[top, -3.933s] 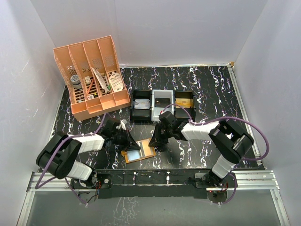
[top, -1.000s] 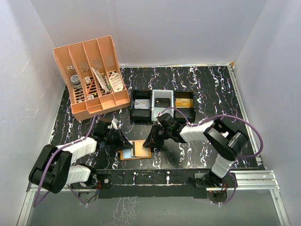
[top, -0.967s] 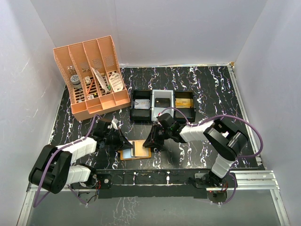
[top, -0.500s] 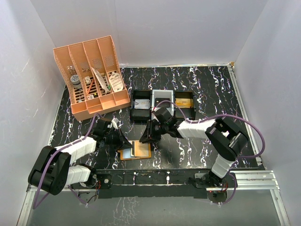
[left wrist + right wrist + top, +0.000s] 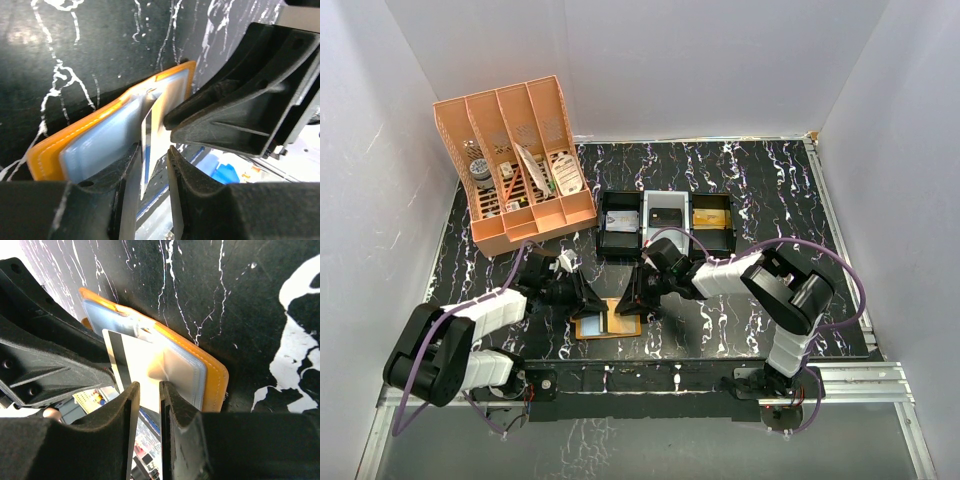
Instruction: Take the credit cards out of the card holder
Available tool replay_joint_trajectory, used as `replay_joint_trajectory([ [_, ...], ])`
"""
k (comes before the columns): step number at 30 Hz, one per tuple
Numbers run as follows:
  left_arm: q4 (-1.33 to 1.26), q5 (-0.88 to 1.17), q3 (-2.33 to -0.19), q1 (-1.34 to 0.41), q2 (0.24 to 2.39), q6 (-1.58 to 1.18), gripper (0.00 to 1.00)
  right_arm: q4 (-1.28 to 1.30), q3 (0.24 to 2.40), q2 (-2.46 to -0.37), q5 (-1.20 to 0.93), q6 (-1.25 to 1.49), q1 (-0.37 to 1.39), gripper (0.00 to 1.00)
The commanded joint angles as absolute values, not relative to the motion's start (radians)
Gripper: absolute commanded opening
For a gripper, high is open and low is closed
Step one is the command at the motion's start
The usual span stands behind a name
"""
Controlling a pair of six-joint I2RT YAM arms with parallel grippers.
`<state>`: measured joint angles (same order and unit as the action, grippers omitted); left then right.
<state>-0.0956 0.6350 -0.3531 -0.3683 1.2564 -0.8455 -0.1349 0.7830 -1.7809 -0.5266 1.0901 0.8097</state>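
Since a second ago the right end effector (image 5: 633,298) has slid toward 9 o'clock and now sits at the edge of the card holder (image 5: 590,330). The left end effector (image 5: 590,300) has let its fingers (image 5: 127,165) part a little.

The card holder lies open and flat on the table (image 5: 760,190), close to the near edge at 6 o'clock, between the two end effectors. One card (image 5: 131,362), white with a black stripe, sticks up out of its pale blue inside. The left fingers stand on each side of the card's edge with a gap, so they have let go. The right fingers (image 5: 130,400) are right by the card, but I cannot tell if they squeeze it.

White walls (image 5: 670,70) stand at 9, 12 and 3 o'clock. The most room to move is toward 3 o'clock.

An orange rack (image 5: 515,165) at 10 o'clock holds small things. Three trays (image 5: 665,238) in a row at 12 o'clock hold a grey thing (image 5: 620,222), a small black box (image 5: 665,215) and a gold block (image 5: 711,218).
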Motion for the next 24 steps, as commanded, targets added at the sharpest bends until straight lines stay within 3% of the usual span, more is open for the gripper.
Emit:
replay_joint_trajectory([
  [1, -0.207, 0.778, -0.349, -0.362, 1.280, -0.907, 0.23, -0.116, 0.738, -1.784, -0.452, 1.098, 0.815, 0.22],
  [9, -0.098, 0.745, -0.378, -0.362, 1.281, -0.841, 0.00, -0.126, 0.739, -1.766, -0.440, 1.100, 0.814, 0.21],
  [14, 0.005, 0.684, -0.414, -0.362, 1.261, -0.783, 0.00, -0.136, 0.745, -1.747, -0.432, 1.098, 0.815, 0.23],
  [24, 0.217, 0.504, -0.504, -0.359, 1.020, -0.730, 0.00, -0.224, 0.710, -1.523, -0.338, 1.107, 0.809, 0.59],
])
